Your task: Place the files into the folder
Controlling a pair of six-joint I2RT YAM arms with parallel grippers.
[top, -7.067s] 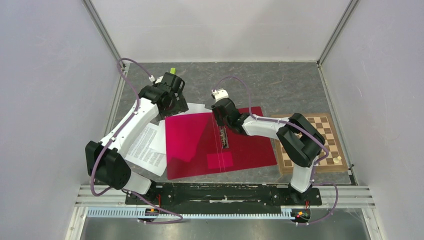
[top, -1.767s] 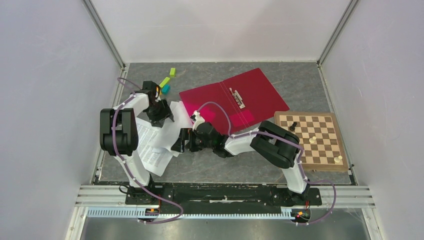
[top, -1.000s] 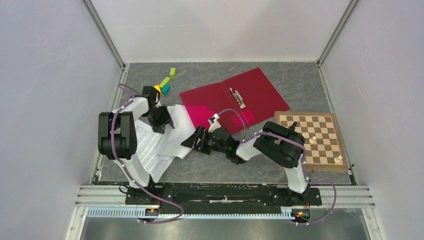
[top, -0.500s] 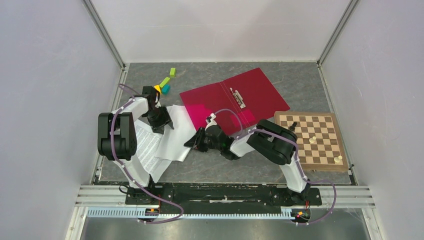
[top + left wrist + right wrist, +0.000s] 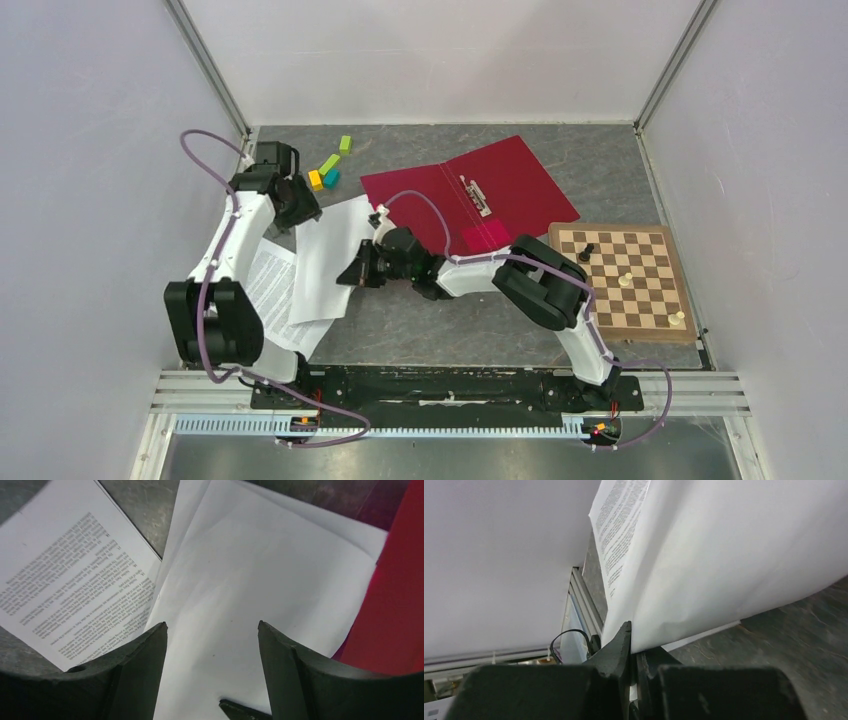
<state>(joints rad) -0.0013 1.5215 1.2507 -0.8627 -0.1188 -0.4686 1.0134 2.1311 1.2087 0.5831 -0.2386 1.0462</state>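
Note:
The red folder (image 5: 470,195) lies open at the back centre, its silver clip (image 5: 474,195) showing. The files (image 5: 325,255) are white sheets spread left of it, one with printed text (image 5: 262,290) facing up. My right gripper (image 5: 352,274) is shut on the right edge of a blank-faced sheet; in the right wrist view its jaws (image 5: 633,639) pinch that sheet (image 5: 734,555), which curves upward. My left gripper (image 5: 303,210) hovers open over the sheets' far left corner. In the left wrist view it (image 5: 211,624) holds nothing above the white paper (image 5: 260,580), with the folder (image 5: 395,605) at the right.
A brown chessboard (image 5: 650,300) with a few pieces lies at the right. Coloured blocks (image 5: 325,172) and a green one (image 5: 345,143) sit at the back left. Grey walls close in the left, back and right sides.
My right gripper has shut on the sheet's edge and shifted left, lifting it. My left arm has pulled back off the papers toward the far left and its gripper is opening.

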